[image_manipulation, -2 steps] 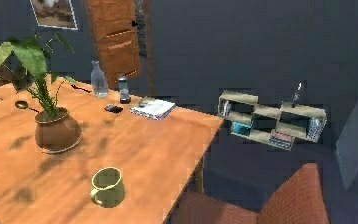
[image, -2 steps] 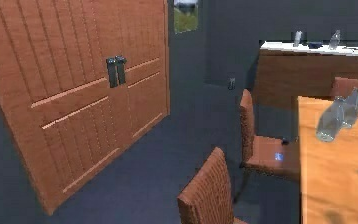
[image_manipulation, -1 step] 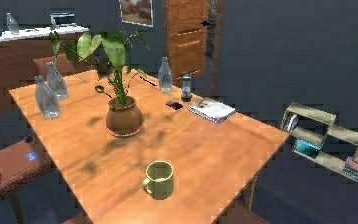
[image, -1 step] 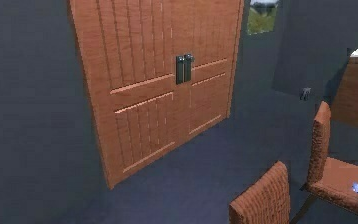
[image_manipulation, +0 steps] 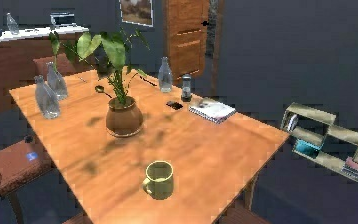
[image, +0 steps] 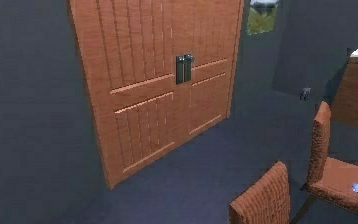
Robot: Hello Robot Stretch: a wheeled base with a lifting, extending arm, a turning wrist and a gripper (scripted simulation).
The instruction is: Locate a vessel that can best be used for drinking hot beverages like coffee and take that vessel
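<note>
Pale mug [image_manipulation: 158, 179] waits near the desk [image_manipulation: 222, 140] edge

The mug stands upright on the wooden desk, near its front edge and apart from the potted plant [image_manipulation: 124, 115]. A good reach would likely come in level with the mug's body, clear of the leaves. The claw's state cannot be told.

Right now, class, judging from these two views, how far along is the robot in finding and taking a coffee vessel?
Done: a likely vessel is found, a pale mug standing on the wooden table before the potted plant. In hand: seemingly positioning alongside the table, while the forward view faces a door. Left: reaching for and lifting the mug.
</note>
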